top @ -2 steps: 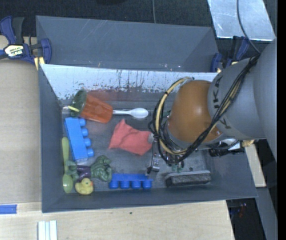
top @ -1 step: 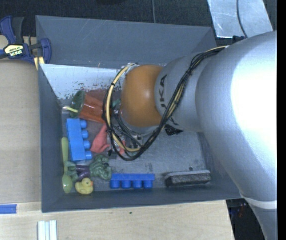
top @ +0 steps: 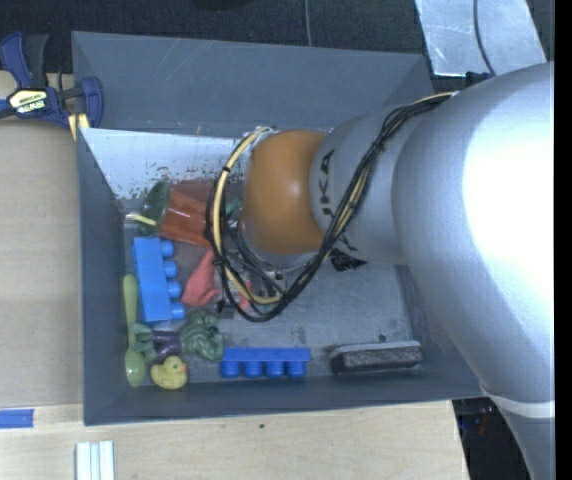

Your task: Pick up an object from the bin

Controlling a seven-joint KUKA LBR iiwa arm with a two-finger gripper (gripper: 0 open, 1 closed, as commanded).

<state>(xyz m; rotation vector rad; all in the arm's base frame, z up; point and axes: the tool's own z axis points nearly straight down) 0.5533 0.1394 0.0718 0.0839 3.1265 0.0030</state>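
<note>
In the camera view, you can see dark letters on the silver arm [top: 446,198] beside its orange cover [top: 281,193], but cables cross them and you cannot read them. Your claw [top: 228,268] hangs under that cover, over a pink-red piece [top: 201,280] at the left middle of the bin [top: 266,78]; you cannot tell whether it is open or closed. Count two blue studded bricks: the left brick [top: 156,280] just beside the pink-red piece, and the lower brick [top: 264,364] near one dark grey block [top: 376,356]. A green and yellow heap [top: 171,353] lies in the lower left corner.
</note>
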